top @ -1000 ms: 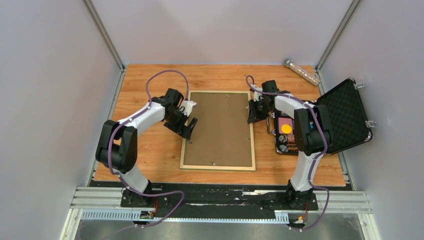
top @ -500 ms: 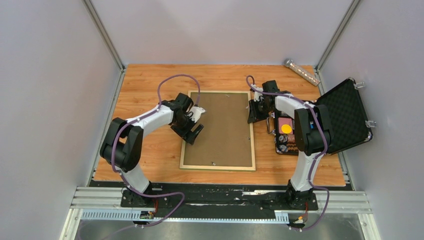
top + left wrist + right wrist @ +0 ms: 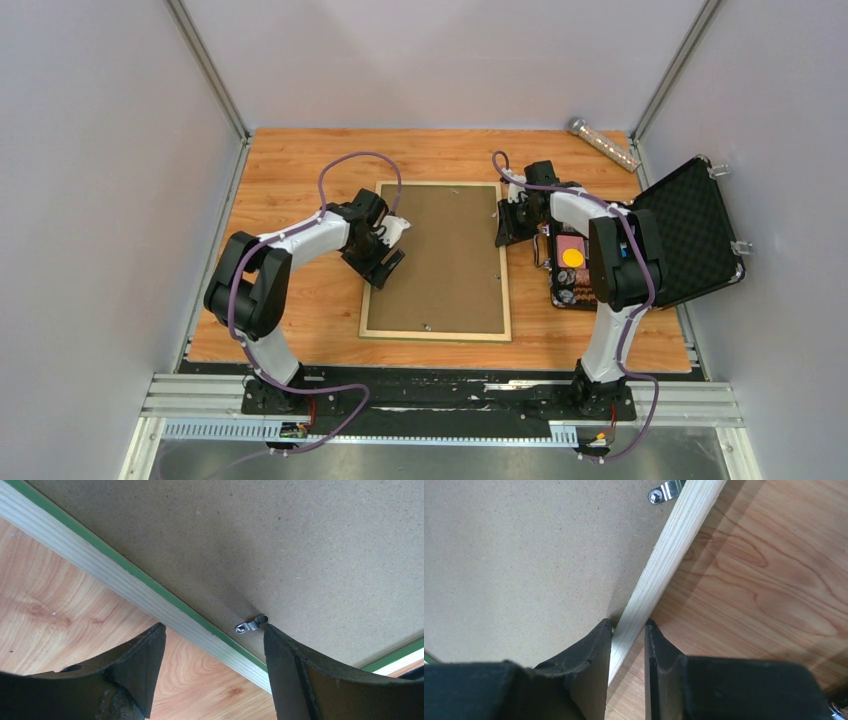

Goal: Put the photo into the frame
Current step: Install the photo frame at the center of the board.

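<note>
The frame [image 3: 435, 335] is lying face down in the middle of the desk [image 3: 300, 300], pale wood back up, with the brown board [image 3: 440, 255] sitting inside the rails. Can't see the photo anywhere; if it's in there it's under the board, no way to tell. The right tool [image 3: 628, 625] is clamped on the rail at about 2 o'clock of the frame, one finger on the board side and one on the desk side. I reckon that's just to pin the thing so it doesn't skate around. The left tool [image 3: 214, 630] is over at 9 o'clock, spread wide and gripping nothing. It straddles the rail with a little metal clip [image 3: 251, 625] right by one fingertip [image 3: 272, 640], so my guess is it's lining up to turn that clip. Board is flat, matte, speckled fibreboard. Rail is thin ribbed light wood with a green strip on the inside edge. Clip is a small shiny tab on a screw, and the desk is orange woodgrain, probably slick.
</note>
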Controlling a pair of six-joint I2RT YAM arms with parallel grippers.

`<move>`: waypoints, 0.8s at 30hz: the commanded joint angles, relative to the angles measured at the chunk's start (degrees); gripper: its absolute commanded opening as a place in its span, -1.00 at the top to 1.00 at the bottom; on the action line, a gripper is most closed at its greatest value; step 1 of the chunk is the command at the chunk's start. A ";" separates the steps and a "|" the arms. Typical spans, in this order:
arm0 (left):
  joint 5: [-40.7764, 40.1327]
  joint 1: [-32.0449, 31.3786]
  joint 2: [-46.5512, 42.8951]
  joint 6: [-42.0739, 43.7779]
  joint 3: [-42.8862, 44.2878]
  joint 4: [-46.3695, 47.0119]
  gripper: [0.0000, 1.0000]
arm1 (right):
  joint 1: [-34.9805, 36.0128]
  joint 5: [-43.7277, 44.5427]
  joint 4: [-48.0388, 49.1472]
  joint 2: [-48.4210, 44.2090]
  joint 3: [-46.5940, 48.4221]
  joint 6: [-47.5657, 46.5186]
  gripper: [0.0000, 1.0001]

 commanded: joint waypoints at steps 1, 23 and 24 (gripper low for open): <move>-0.60 -0.35 1.88 0.14 0.52 3.15 -0.54 | 0.27 -0.62 3.95 0.38 -0.61 -2.71 0.74; 0.79 -0.35 5.56 -1.64 3.55 4.82 0.01 | 0.30 -0.82 3.88 0.91 -0.73 -2.98 0.74; 0.97 -0.35 5.74 -1.78 3.79 4.79 0.02 | 0.25 -0.82 3.88 0.95 -0.68 -2.98 0.74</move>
